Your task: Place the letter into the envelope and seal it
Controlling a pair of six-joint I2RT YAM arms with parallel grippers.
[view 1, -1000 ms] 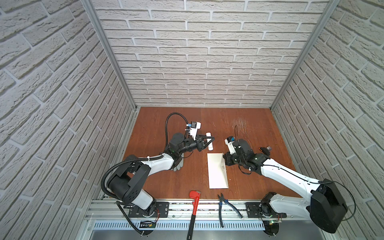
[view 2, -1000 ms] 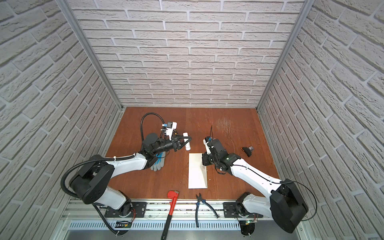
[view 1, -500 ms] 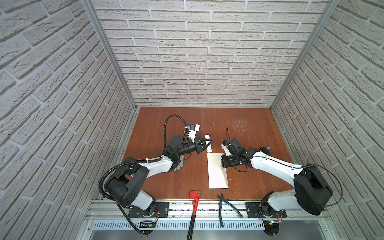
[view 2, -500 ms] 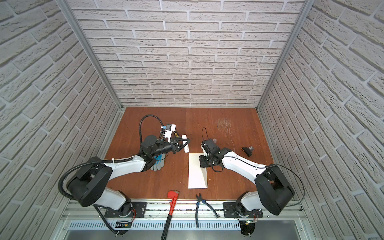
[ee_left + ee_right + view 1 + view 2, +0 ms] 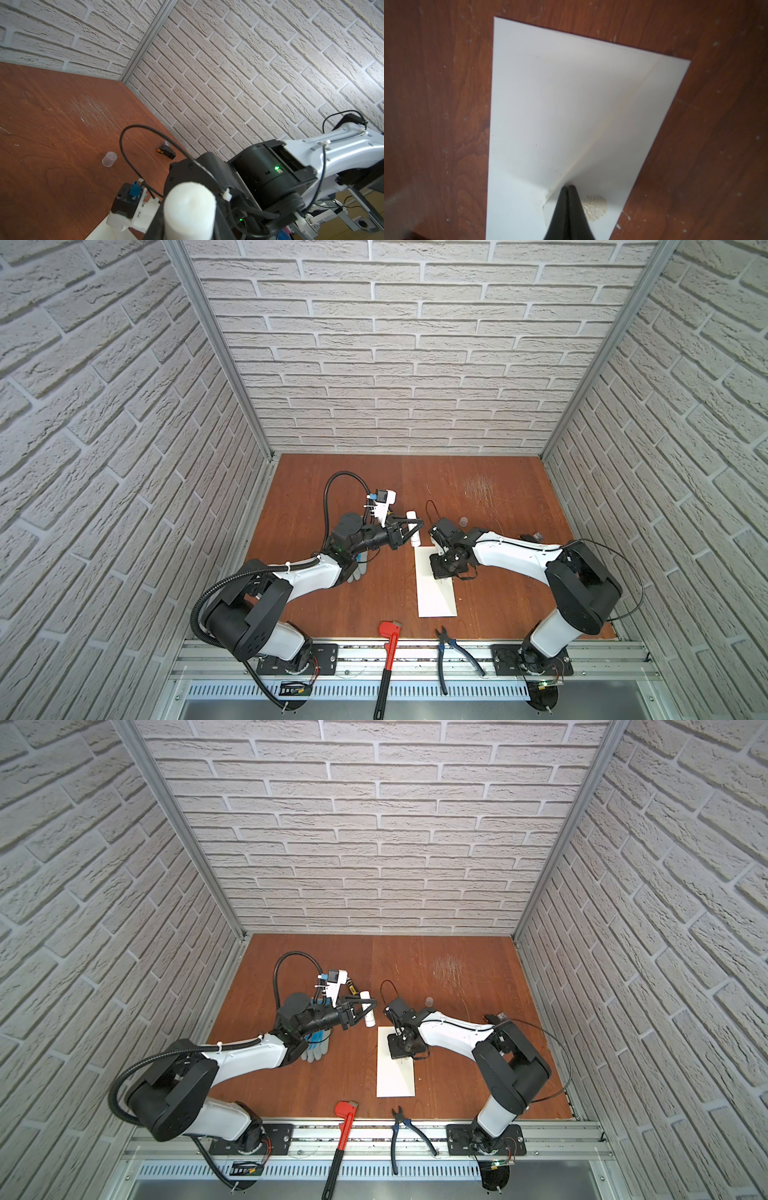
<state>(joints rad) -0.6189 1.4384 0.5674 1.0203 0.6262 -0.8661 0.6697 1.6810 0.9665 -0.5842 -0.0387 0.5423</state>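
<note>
Paper lies at the centre of it: the large cream-white envelope point(image 5: 436, 597) rests flat on the reddish-brown wooden tabletop point(image 5: 332, 489), its long side running from the front rail toward the back wall. The right jaws are pressed together with nothing visible between them. Their black fingertips point(image 5: 572, 199) rest on the envelope at the very point of its triangular flap point(image 5: 550, 104), which is folded down over the body. A round pale-gold mark point(image 5: 594, 207) sits on the paper just beside those tips. The left jaws pinch a matt white cylinder point(image 5: 411, 516) across its middle, near the envelope's far left corner; I cannot tell whether it touches the paper. A grey glove point(image 5: 316, 1049) lies under the left arm. At the front edge lie 2 tools, a red pipe wrench point(image 5: 389, 632) and blue-handled pliers point(image 5: 445, 642), both apart from the envelope.
</note>
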